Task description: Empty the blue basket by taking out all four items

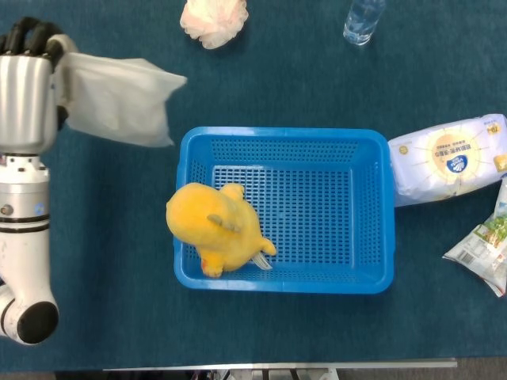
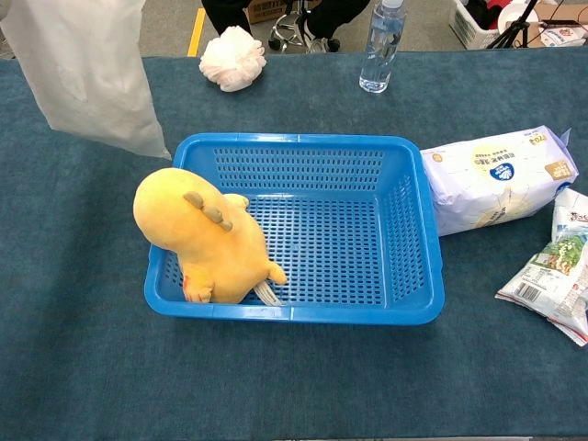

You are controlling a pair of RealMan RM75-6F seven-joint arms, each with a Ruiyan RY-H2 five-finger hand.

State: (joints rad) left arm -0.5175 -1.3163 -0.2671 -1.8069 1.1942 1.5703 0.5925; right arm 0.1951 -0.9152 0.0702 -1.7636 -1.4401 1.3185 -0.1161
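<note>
Inside blue basket (image 1: 372,269), plump yellow plush toy (image 1: 215,228), left robot hand (image 1: 36,39) grasping white bag (image 1: 119,99)

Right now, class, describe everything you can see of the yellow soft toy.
The yellow soft toy is plump and rounded, of fuzzy plush cloth, with small tan nubs on its back and orange marks near its base. A white tag pokes out beside it. It sits in the left front corner of the blue basket, leaning on the left wall, with its upper part bulging over the rim. Neither hand touches it. Its face cannot be seen.
</note>
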